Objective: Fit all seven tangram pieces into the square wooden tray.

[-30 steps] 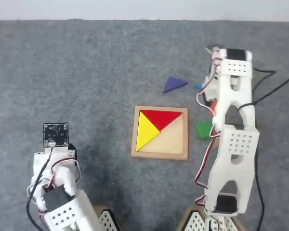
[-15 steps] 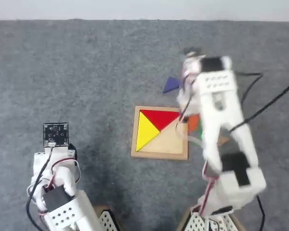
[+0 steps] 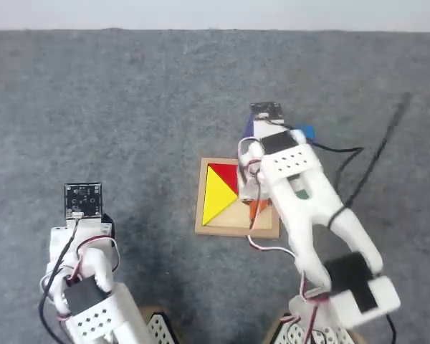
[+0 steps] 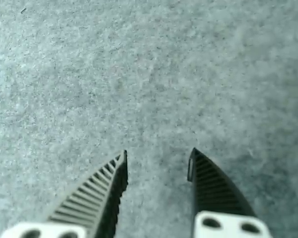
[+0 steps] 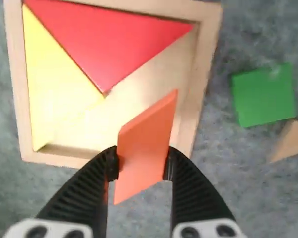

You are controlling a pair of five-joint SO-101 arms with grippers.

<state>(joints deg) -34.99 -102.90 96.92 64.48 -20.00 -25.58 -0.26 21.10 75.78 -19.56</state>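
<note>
from above, an orange piece point(image 3: 259, 208) hangs under the right arm point(image 3: 301, 193) over the wooden tray point(image 3: 199, 204), near its right edge. the left gripper point(image 4: 158, 159) gapes over the grey mat point(image 4: 139, 74), holding nothing. the right gripper point(image 5: 140, 162) pinches that piece by its opposite edges, a sensible hold since it looks light, stiff and slick.

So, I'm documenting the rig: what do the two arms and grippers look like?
The left arm and right arm are white plastic with perforated panels, black motors, and red, white and black cables. The left gripper and right gripper have black, ribbed, tapered fingers on white bases.
</note>
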